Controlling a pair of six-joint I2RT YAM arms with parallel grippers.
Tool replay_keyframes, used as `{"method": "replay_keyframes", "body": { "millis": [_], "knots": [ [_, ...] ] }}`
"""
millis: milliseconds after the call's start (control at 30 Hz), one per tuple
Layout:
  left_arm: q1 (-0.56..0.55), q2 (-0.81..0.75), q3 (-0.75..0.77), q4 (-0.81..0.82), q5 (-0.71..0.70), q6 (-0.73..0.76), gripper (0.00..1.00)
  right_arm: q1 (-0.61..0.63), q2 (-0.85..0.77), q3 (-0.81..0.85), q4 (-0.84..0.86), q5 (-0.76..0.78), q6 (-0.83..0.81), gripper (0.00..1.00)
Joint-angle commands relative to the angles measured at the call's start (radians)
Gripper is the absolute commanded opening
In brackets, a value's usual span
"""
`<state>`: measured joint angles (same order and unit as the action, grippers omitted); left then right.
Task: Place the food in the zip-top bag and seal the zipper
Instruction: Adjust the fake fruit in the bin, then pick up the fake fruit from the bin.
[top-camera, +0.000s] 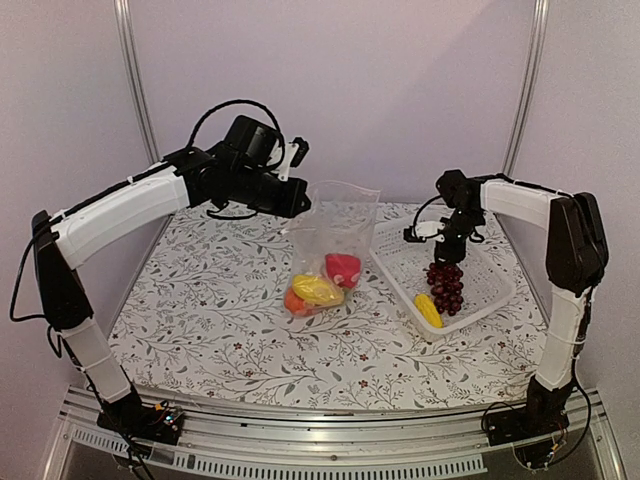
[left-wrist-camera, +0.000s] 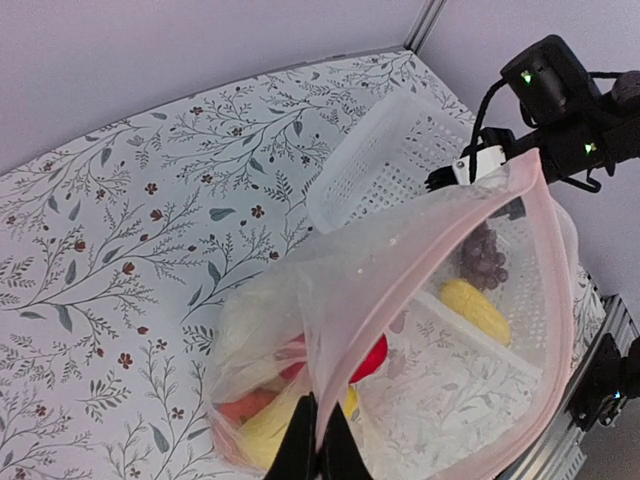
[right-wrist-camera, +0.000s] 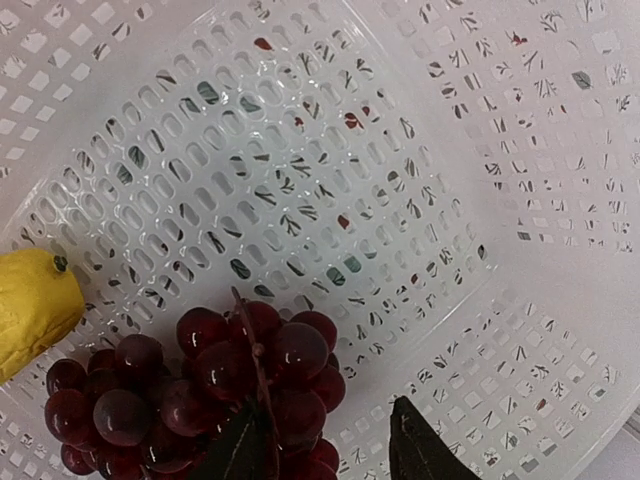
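My left gripper is shut on the mouth edge of the clear zip-top bag, holding it up and open above the table. The pinkish zipper curves around the open mouth. Inside the bag lie a red piece, a yellow piece and an orange piece. Dark purple grapes and another yellow piece lie in the white basket. My right gripper hangs open over the grapes, one finger over the bunch, the other clear of it.
The white lattice basket stands on the right of the flower-patterned table, just right of the bag. Walls and metal posts close off the back. The table's front rail runs past both arm bases.
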<state>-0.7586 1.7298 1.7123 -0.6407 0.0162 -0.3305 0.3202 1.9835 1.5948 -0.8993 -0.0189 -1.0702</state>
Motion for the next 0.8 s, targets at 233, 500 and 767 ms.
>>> {"method": "replay_keyframes", "body": {
  "millis": [233,500,767],
  "knots": [
    [0.013,0.034,0.027,0.007,0.027,-0.008,0.0,0.052,0.03,0.083,-0.038,-0.11,0.096,0.44],
    [0.013,0.024,0.008,0.01,0.027,-0.01,0.0,0.089,0.057,0.054,-0.054,-0.102,0.058,0.42],
    [0.013,0.02,-0.002,0.015,0.028,-0.017,0.0,0.096,0.089,0.052,-0.072,-0.058,0.041,0.41]
  ]
}}
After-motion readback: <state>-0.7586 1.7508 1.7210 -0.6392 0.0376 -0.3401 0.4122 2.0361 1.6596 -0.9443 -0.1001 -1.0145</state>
